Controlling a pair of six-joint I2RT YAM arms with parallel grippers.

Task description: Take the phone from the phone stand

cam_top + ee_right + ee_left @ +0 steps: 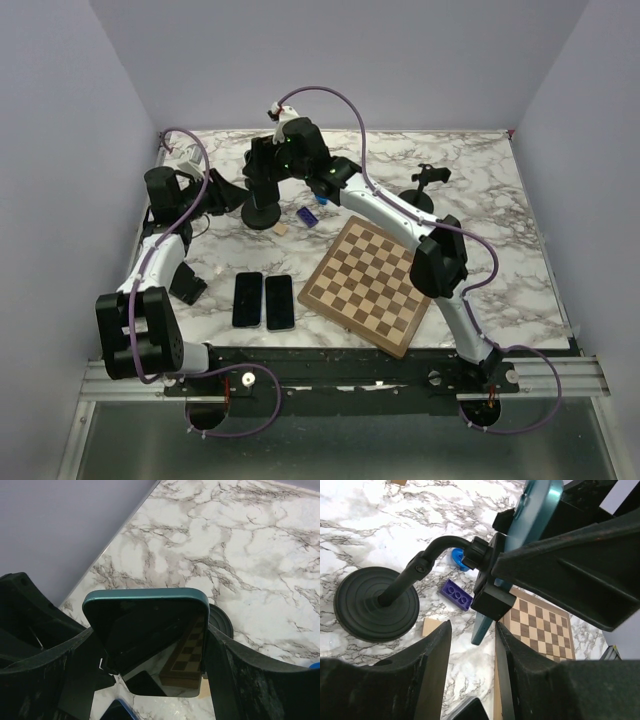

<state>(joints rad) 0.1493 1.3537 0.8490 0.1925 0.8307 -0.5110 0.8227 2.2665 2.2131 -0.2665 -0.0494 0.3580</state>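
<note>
The phone [150,640] has a teal case and a dark screen. It sits in the clamp [485,577] of the black phone stand [376,604], which has a round base and a bent neck. My right gripper [150,647] is shut on the phone's two long edges, above the stand [262,212]. The phone's teal edge [536,510] also shows in the left wrist view, its lower corner poking out below the clamp. My left gripper [472,670] is open and empty, raised beside the stand, left of it in the top view [228,195].
A chessboard [368,285] lies right of centre. Two dark phones [248,298] [279,301] lie flat near the front. A purple brick [308,215] and a wooden block [282,228] sit by the stand. A second stand [425,185] is at the back right.
</note>
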